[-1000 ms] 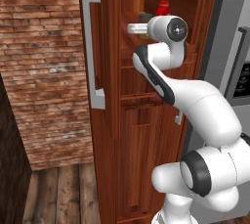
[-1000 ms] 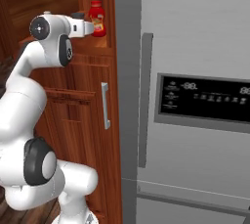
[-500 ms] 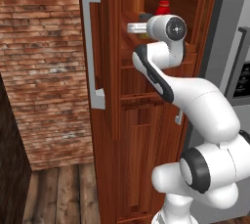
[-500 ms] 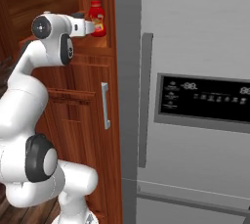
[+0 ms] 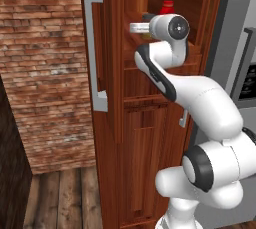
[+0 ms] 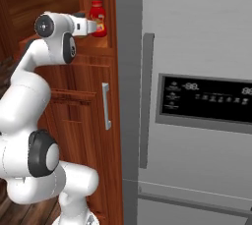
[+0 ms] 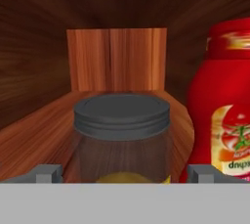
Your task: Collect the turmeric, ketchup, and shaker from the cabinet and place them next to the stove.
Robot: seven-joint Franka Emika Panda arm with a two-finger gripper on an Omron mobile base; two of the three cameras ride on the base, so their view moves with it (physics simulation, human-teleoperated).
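Hand view: turmeric (image 7: 122,135) between tips of released pincer (image 7: 124,173), ketchup (image 7: 223,105) beside

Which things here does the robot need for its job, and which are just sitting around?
Needed:
turmeric, between the open gripper fingers
ketchup, right beside it
cabinet

Just around:
fridge
brick wall

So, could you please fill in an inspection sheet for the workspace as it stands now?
Surface: wooden shelf inside the cabinet niche.
Job's things: turmeric jar upright, dark lid on; ketchup upright beside it. Shaker, stove: nothing seen.
Clutter: nothing seen.
Grippers: gripper open, fingertips either side of the turmeric, not closed on it.
Cables: nothing seen.
Surroundings: grey fridge, brick wall, wooden floor.
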